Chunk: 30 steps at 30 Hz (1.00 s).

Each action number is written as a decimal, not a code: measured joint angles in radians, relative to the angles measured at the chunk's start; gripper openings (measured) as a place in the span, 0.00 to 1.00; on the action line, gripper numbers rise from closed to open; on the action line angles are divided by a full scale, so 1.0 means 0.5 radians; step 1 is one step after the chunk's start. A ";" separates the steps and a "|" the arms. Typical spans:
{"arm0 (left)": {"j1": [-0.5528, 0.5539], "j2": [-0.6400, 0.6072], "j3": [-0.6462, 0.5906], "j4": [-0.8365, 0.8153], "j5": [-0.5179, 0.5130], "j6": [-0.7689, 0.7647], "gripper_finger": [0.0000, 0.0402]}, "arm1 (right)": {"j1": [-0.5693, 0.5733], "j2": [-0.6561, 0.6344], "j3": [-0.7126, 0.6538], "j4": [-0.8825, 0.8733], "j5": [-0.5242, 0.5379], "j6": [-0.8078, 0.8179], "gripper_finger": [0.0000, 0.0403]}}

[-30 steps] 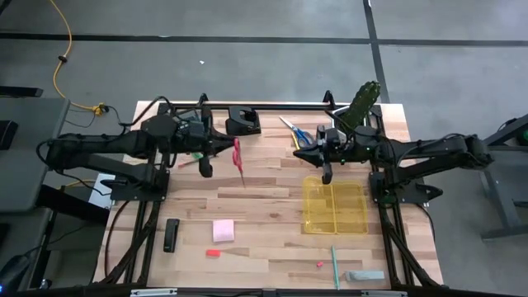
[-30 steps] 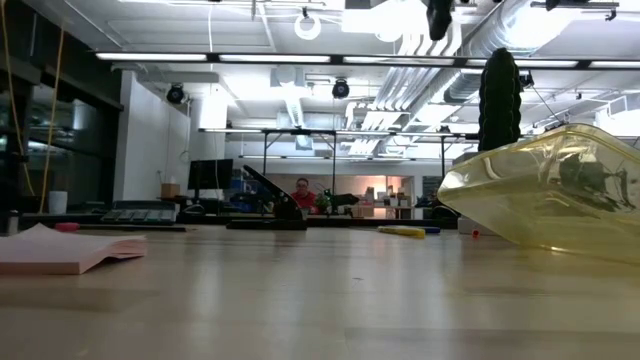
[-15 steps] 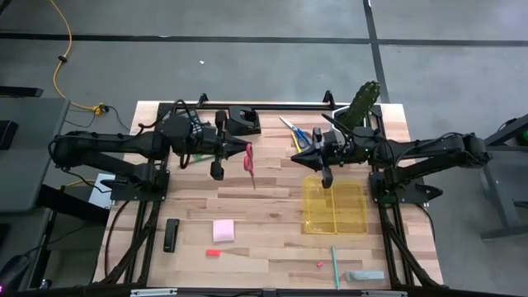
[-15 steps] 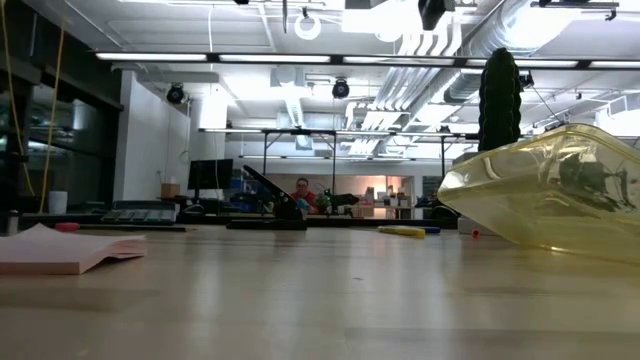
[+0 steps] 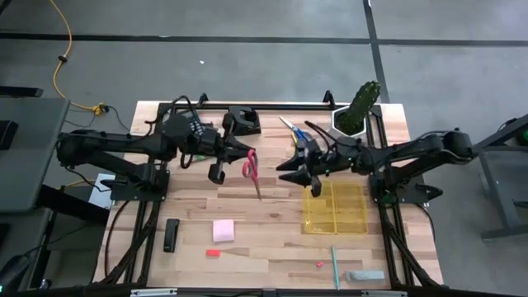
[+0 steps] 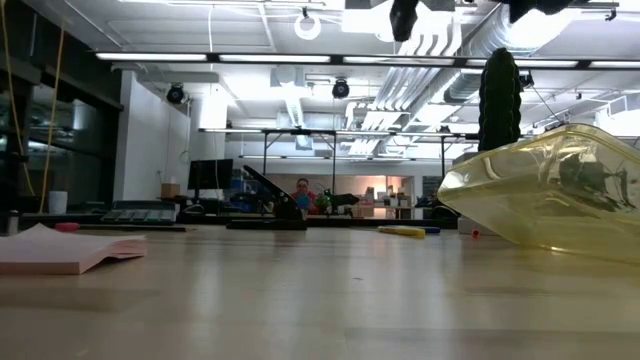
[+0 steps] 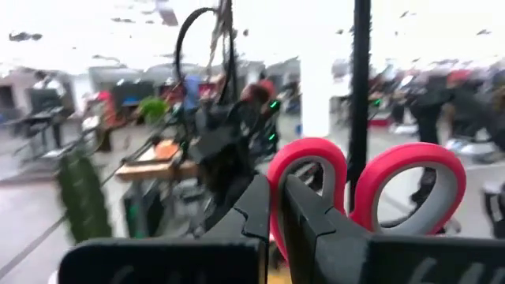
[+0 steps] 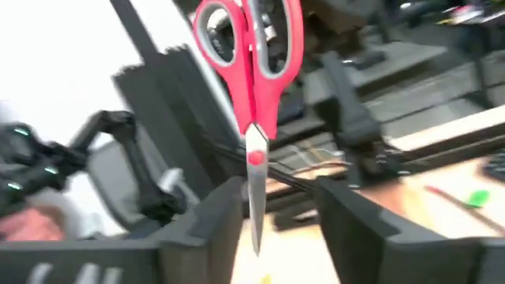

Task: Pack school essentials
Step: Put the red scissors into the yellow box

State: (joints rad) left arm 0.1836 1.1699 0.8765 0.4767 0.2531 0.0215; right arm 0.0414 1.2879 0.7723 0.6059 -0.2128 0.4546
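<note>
Scissors, red-handled (image 5: 252, 165), hang mid-frame clamped in my left gripper (image 5: 233, 156); my right gripper (image 5: 290, 174) gapes beside them.

Evenly and brightly lit from above; only soft shadows on the table (image 5: 272, 223) in the high view. Glaring ceiling strip lights (image 6: 300, 57) across the low view's top. Heavy motion blur and washed-out whites in both wrist views.

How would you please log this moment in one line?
left tool: shut on red-handled scissors | right tool: open, short of blade | handover midair
</note>
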 joint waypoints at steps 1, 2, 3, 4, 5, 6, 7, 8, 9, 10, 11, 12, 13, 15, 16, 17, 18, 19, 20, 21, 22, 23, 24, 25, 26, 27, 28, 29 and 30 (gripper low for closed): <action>-0.006 0.042 0.001 0.060 0.012 -0.024 0.00 | -0.002 0.042 0.000 0.086 -0.042 0.041 0.44; -0.007 0.079 0.000 0.112 0.013 -0.043 0.00 | -0.006 0.079 0.000 0.162 -0.070 0.081 0.46; -0.009 0.116 0.000 0.175 0.017 -0.062 0.00 | -0.011 0.114 0.000 0.233 -0.095 0.121 0.48; -0.009 0.150 0.000 0.251 0.020 -0.078 0.00 | -0.015 0.147 0.000 0.298 -0.124 0.158 0.49; -0.008 0.180 0.000 0.318 0.026 -0.100 0.00 | -0.017 0.184 0.000 0.372 -0.157 0.203 0.50; -0.008 0.210 0.000 0.369 0.028 -0.122 0.00 | -0.018 0.215 0.000 0.429 -0.180 0.246 0.50; -0.008 0.239 0.001 0.411 0.028 -0.137 0.00 | -0.018 0.247 0.000 0.478 -0.206 0.286 0.50; -0.008 0.271 0.001 0.457 0.028 -0.145 0.00 | -0.017 0.276 0.000 0.522 -0.229 0.319 0.51; -0.008 0.300 0.001 0.488 0.027 -0.148 0.00 | -0.017 0.300 0.000 0.552 -0.259 0.350 0.51; -0.007 0.325 0.001 0.513 0.028 -0.150 0.00 | -0.017 0.322 0.000 0.592 -0.277 0.371 0.51; -0.007 0.343 0.001 0.539 0.028 -0.165 0.00 | -0.017 0.338 0.000 0.627 -0.279 0.400 0.51; -0.007 0.356 0.001 0.562 0.028 -0.185 0.00 | -0.017 0.355 -0.001 0.679 -0.286 0.418 0.51; -0.005 0.369 0.004 0.583 0.028 -0.195 0.00 | -0.017 0.367 -0.001 0.720 -0.287 0.442 0.51; -0.005 0.400 0.021 0.578 0.028 -0.195 0.00 | -0.017 0.386 -0.001 0.788 -0.287 0.458 0.51; -0.005 0.414 0.022 0.565 0.029 -0.195 0.00 | -0.017 0.392 -0.001 0.809 -0.287 0.474 0.51; -0.005 0.430 0.033 0.563 0.030 -0.195 0.00 | -0.017 0.395 -0.001 0.818 -0.287 0.491 0.51; -0.006 0.441 0.044 0.565 0.030 -0.196 0.00 | -0.017 0.396 -0.001 0.816 -0.290 0.500 0.51; -0.005 0.450 0.052 0.569 0.030 -0.195 0.00 | -0.017 0.396 -0.001 0.814 -0.291 0.507 0.51; -0.005 0.457 0.063 0.573 0.029 -0.195 0.00 | -0.017 0.396 -0.001 0.804 -0.292 0.512 0.51; -0.002 0.459 0.068 0.569 0.029 -0.195 0.00 | -0.017 0.396 -0.001 0.791 -0.293 0.512 0.51; 0.000 0.468 0.078 0.568 0.030 -0.195 0.00 | -0.015 0.396 -0.001 0.784 -0.293 0.513 0.51; 0.002 0.483 0.093 0.575 0.029 -0.195 0.00 | -0.010 0.397 -0.001 0.781 -0.293 0.525 0.51; 0.002 0.492 0.098 0.573 0.028 -0.195 0.00 | -0.004 0.397 -0.001 0.781 -0.293 0.534 0.51; 0.006 0.494 0.099 0.565 0.028 -0.193 0.00 | -0.002 0.397 -0.001 0.780 -0.293 0.535 0.51; 0.014 0.496 0.099 0.565 0.028 -0.180 0.00 | -0.002 0.397 -0.001 0.778 -0.294 0.532 0.51; 0.017 0.495 0.101 0.557 0.028 -0.162 0.00 | -0.001 0.397 -0.001 0.780 -0.295 0.529 0.51; 0.018 0.495 0.104 0.542 0.027 -0.148 0.00 | -0.001 0.397 -0.001 0.791 -0.295 0.528 0.51; 0.019 0.495 0.104 0.524 0.026 -0.147 0.00 | -0.002 0.397 -0.001 0.804 -0.294 0.528 0.50; 0.022 0.495 0.104 0.515 0.026 -0.147 0.00 | -0.002 0.396 -0.001 0.811 -0.293 0.527 0.49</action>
State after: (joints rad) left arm 0.1945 1.4174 0.9287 0.7340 0.2659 -0.0522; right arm 0.0402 1.4860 0.7719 1.0116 -0.3595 0.7182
